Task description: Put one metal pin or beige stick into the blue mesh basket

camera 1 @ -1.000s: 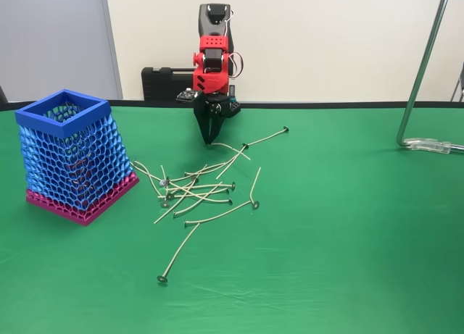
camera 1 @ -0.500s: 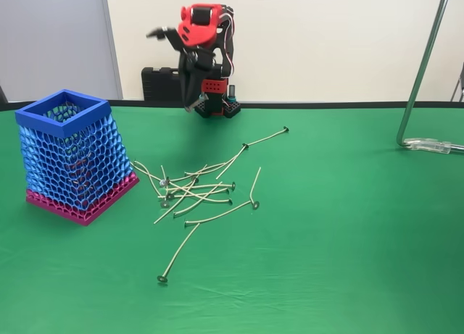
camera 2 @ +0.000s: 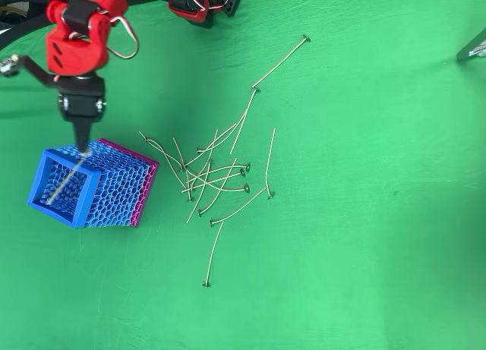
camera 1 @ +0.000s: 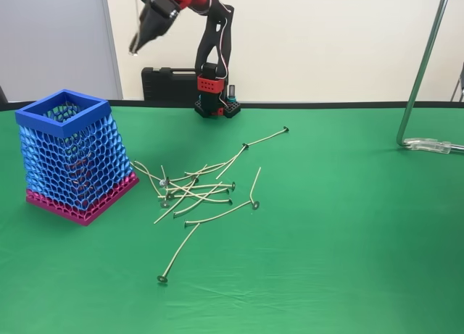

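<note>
Hand: red and black, raised high near the top left of the fixed view, tips angled down and leftward; in the overhead view pointing down at the far rim of the basket.
Hand state: fingers drawn close together around a thin pin; tips too small to see the contact itself.
Held pin: pale and thin, running in the overhead view from the fingertips diagonally down across the basket's open mouth; in the fixed view barely visible as a faint line by the fingers.
Arm: red upper segments and black links, rising from a base at the back edge of the bench and reaching leftward in the fixed view.
Basket: blue honeycomb mesh, with a solid darker blue square rim and a magenta base, standing upright at the left of the bench in the fixed view; in the overhead view directly beneath the hand.
Loose pins: about a dozen beige-silver wire pins with small round heads, lying crossed in a loose heap on the bench to the right of the basket, near it but apart; in the overhead view spread in the middle of the cloth.
Outlying pins: one long pin lying alone nearest the camera in the fixed view; another stretching away toward the back right.
Bench: covered in green cloth, slightly wrinkled.
Background: black case behind the arm's base against a pale wall; metal stand at the right edge.
</note>
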